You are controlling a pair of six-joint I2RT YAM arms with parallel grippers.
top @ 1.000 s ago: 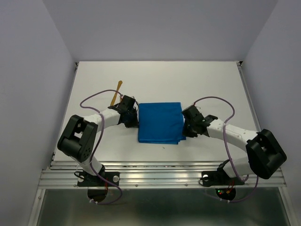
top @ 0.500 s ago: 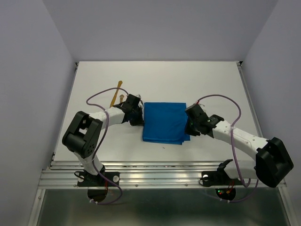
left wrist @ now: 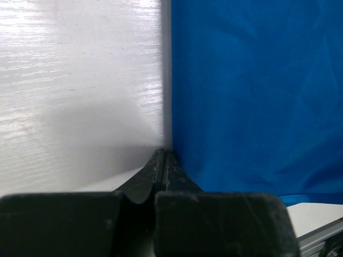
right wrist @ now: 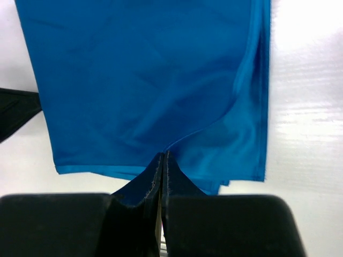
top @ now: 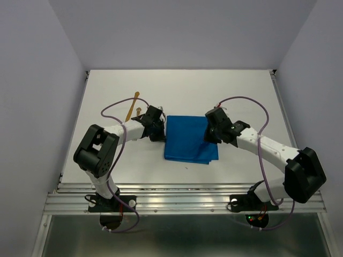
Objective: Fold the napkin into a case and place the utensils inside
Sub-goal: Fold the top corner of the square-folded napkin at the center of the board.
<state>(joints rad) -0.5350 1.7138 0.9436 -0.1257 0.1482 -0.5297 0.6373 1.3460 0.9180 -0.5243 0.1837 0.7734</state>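
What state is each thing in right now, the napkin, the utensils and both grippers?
napkin: folded in layers, lying on the table.
utensils: at least two golden pieces show, lying on the table outside the napkin.
left gripper: shut, tips at the napkin's left edge; hold unclear.
right gripper: shut, pinching a napkin layer near its right side.

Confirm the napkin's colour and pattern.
The napkin is plain bright blue; clearest in right wrist view.

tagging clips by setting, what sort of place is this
Probably a lab robot workcell: a white table boxed in by plain pale walls, two arms bolted to a metal rail at its near edge, and a blue napkin between them.
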